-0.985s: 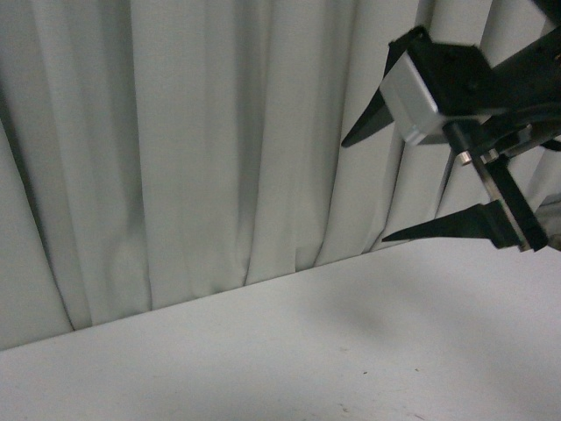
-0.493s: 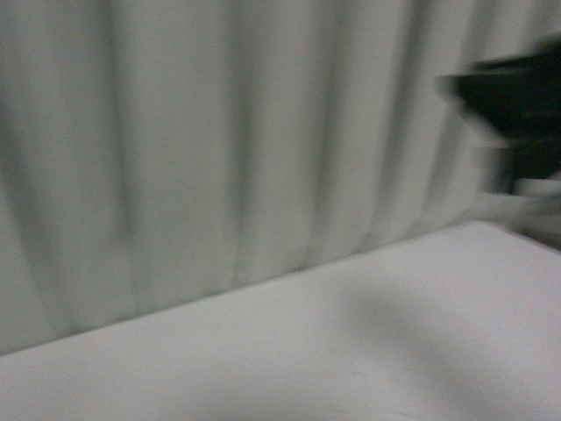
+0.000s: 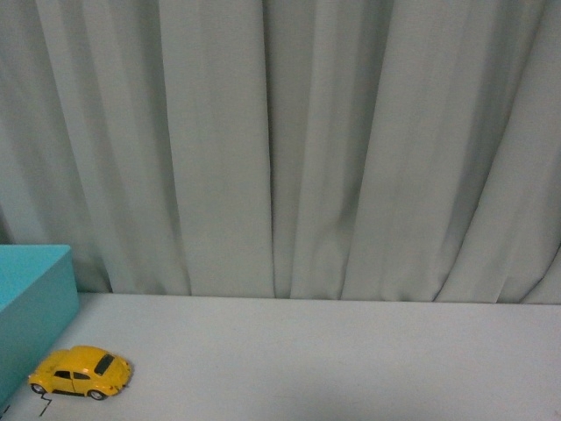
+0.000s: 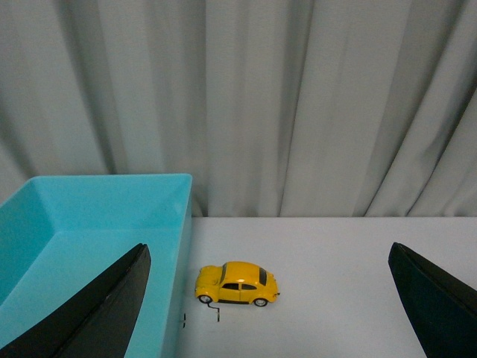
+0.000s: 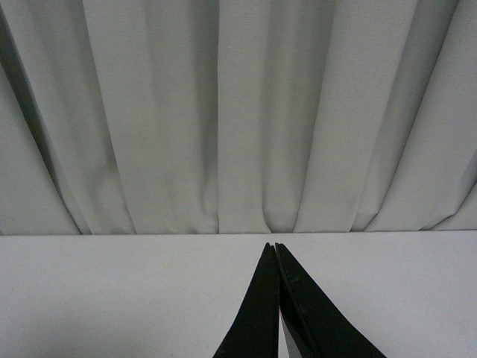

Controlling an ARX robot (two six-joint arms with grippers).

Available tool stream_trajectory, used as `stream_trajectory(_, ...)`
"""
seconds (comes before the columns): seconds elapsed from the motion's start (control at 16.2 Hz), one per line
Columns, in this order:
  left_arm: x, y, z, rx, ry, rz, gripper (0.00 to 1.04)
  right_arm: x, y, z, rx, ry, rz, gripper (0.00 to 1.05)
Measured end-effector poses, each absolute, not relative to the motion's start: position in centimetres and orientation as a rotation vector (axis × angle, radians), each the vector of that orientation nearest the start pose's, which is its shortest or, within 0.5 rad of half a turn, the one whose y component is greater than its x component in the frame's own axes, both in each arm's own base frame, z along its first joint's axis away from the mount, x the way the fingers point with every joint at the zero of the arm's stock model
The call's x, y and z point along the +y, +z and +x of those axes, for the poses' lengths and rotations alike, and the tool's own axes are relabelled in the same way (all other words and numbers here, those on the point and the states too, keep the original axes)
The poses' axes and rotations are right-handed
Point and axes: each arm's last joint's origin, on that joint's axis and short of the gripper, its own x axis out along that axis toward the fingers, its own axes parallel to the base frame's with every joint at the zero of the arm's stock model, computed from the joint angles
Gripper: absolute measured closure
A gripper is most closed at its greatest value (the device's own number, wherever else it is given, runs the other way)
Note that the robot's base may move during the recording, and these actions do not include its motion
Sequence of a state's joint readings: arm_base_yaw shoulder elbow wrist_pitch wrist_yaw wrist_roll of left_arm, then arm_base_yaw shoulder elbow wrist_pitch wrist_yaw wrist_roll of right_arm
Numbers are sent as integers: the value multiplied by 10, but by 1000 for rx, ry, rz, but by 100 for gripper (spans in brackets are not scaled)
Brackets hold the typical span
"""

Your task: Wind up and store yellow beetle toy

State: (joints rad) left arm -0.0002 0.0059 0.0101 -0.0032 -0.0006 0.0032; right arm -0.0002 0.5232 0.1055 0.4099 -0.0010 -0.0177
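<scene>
The yellow beetle toy [image 4: 237,283] sits just beside the turquoise bin [image 4: 97,205], the left gripper [image 4: 268,247] spread wide

The yellow beetle toy [image 4: 237,282] is showing a smooth, glossy painted shell, with dark shiny windows and silvery hubs. Metal or plastic, the views are not settling it. The box [image 4: 97,216] is looking like smooth turquoise plastic with a faint sheen. The table [image 3: 351,360] is presenting an even, matt white surface, and the curtain [image 3: 289,149] is hanging as soft, matt grey-white cloth. The fingers [image 4: 104,313] of the left gripper [image 4: 267,250] and those of the right gripper [image 5: 273,250] are appearing as dull black plastic — smooth, with hardly any shine.
</scene>
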Motion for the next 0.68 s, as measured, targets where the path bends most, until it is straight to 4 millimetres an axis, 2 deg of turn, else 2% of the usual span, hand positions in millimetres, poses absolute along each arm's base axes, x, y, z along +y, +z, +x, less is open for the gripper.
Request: stream_trajectory(0.68,0,166,97,-1,0,3,7,0,170,115,-10,0,-16,103)
